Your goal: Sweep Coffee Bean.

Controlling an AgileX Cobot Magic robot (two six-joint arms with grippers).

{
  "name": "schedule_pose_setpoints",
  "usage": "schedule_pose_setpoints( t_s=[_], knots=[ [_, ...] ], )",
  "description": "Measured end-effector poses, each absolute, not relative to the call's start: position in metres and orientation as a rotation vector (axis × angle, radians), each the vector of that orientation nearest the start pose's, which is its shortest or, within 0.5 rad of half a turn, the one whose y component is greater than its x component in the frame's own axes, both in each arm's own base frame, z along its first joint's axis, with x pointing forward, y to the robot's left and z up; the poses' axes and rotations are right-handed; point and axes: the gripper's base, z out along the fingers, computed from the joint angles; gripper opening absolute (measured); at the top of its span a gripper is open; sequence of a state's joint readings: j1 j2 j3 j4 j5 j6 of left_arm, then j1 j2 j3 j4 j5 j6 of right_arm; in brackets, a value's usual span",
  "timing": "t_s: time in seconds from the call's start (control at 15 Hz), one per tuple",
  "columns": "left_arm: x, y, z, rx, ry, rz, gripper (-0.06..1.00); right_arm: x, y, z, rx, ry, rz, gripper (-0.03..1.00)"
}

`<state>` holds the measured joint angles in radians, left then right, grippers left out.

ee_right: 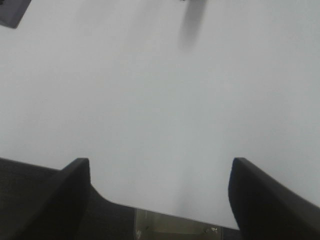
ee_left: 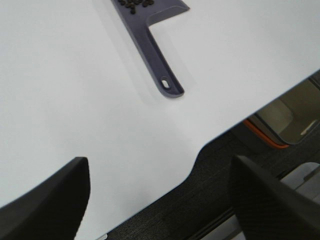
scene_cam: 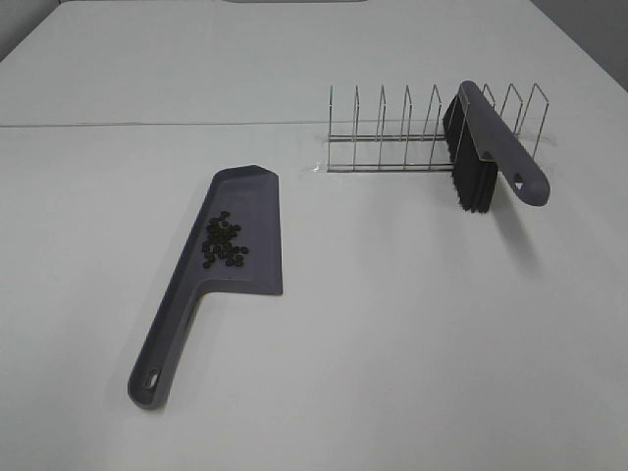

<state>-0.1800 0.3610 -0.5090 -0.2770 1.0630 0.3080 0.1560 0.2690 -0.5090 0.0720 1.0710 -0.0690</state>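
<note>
**Beans in the dustpan, both tools spread and empty**

We log the left tool (ee_left: 160,200) released: its two dark fingers (ee_left: 47,200) stand wide apart over the near edge of the white counter (ee_left: 75,100), nothing between them. From this wrist camera we see the dustpan (ee_left: 155,47) handle with its hanging slot, and a few beans at the frame edge.

The right tool (ee_right: 160,200) is likewise spread, fingers (ee_right: 265,200) apart and holding nothing, above bare counter at its near edge. Neither tool shows in the high view.

In the high view, taking the counter middle as the dial centre: the grey-purple dustpan (scene_cam: 231,265) lies flat at about 9 o'clock, its pan end toward 12 and its handle running down toward 7. The coffee bean (scene_cam: 224,243) cluster sits inside the pan, near the middle of the tray, the beans packed touching or just beside one another.

At about 1 o'clock stands a wire rack (scene_cam: 412,137). A brush (scene_cam: 491,147) with a grey-purple back and black bristles leans in the rack's right-hand slots, its handle end toward 3 o'clock. Brush and dustpan are well apart.
</note>
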Motion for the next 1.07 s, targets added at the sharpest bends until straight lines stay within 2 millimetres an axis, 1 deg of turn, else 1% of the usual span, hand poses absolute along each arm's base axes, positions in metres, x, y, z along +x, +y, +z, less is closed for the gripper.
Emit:
schedule_pose_setpoints(
  t_s=[0.07,0.13,0.2,0.4,0.8,1.07],
  knots=[
    [0.046,-0.027,0.275,0.451,2.32,-0.26,0.73,0.034,0.01,0.275,-0.214,2.305,0.118,0.73],
    [0.045,-0.026,0.275,0.431,2.318,-0.251,0.73,0.035,0.009,0.275,-0.172,2.307,0.1,0.73],
    [0.039,-0.023,0.277,0.366,2.275,-0.215,0.73,0.035,0.007,0.275,-0.103,2.309,0.069,0.73],
    [0.02,-0.022,0.281,0.358,2.157,-0.189,0.73,0.027,0.006,0.276,-0.077,2.256,0.055,0.73],
    [-0.007,-0.022,0.282,0.359,1.993,-0.161,0.73,-0.001,0.006,0.279,-0.079,2.075,0.047,0.73],
    [-0.01,-0.022,0.282,0.359,1.977,-0.161,0.73,-0.007,0.006,0.278,-0.079,2.042,0.046,0.73]
  ],
)
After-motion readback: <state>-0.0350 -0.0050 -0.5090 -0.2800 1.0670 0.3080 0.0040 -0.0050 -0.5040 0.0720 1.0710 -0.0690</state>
